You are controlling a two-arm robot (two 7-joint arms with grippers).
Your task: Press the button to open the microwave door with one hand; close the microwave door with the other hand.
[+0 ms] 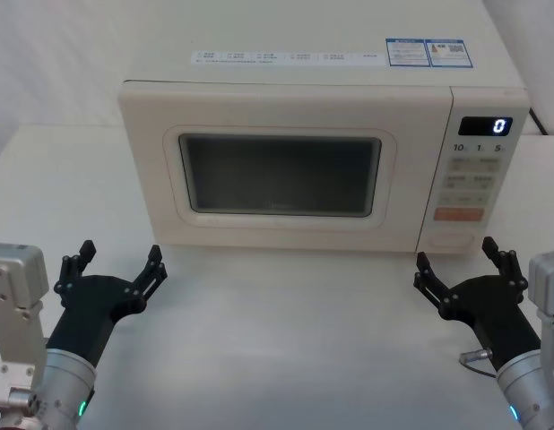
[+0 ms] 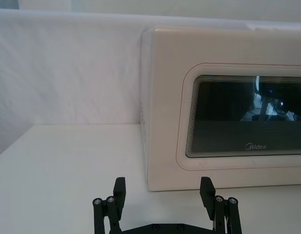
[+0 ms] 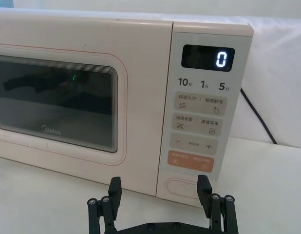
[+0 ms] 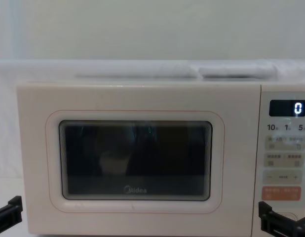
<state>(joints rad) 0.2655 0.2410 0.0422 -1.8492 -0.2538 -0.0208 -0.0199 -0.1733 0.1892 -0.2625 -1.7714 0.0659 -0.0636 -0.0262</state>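
Right pincer (image 1: 461,260): spread wide, empty, just before the button (image 3: 183,187) low on your microwave (image 1: 286,98); press it next. Left pincer (image 1: 120,264): likewise agape, empty. Microwave door (image 1: 259,107): shut

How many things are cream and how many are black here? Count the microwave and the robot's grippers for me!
Cream: 1, the microwave
Black: 2, the left gripper and the right gripper, both open in front of the microwave
Total: 3
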